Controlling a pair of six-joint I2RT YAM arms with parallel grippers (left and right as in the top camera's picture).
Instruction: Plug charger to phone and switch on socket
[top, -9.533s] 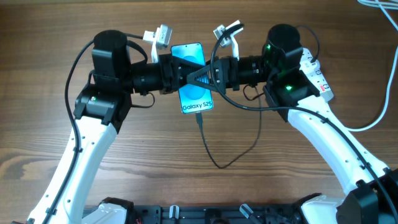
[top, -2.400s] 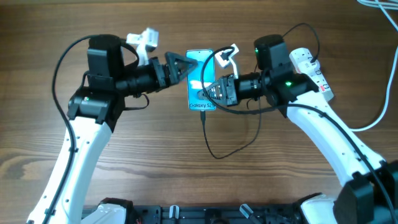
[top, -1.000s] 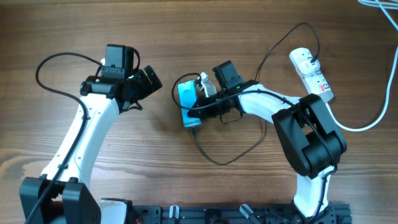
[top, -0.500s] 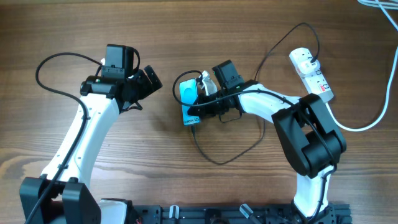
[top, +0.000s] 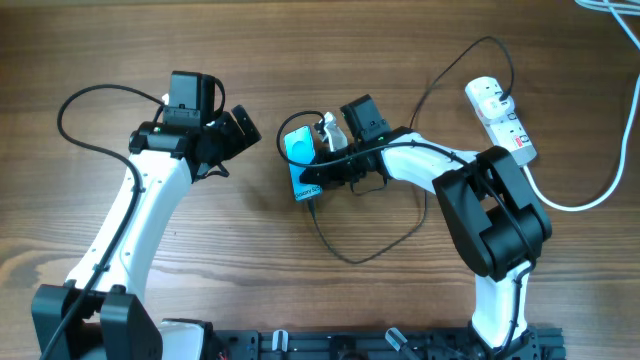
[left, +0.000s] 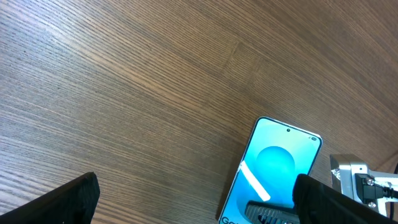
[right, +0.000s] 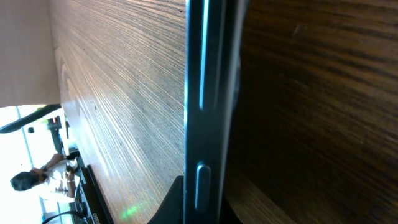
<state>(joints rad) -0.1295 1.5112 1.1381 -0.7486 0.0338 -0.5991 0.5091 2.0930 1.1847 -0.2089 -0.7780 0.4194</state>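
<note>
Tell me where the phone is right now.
Overhead view: the phone is near the centre of the table, held at its lower end by the right hand, with the charger cable looping below it and the open left hand apart on its left.

A brown wooden tabletop (top: 330, 60) shows fine, straight grain in darker and lighter streaks. The phone (top: 298, 150) has a bright teal-blue screen with a paler blue oval, black lettering and a pale rim. Seen edge-on from the right wrist camera, its side is dark with a thin glowing blue line. The charger cable (top: 349, 260) is thin and black. The power strip (top: 500, 115) is white with small red switches, and its thick lead (top: 580, 206) is white. The left arm (top: 140, 230) and right arm (top: 430, 158) have white links, black joints and black jaws.
</note>
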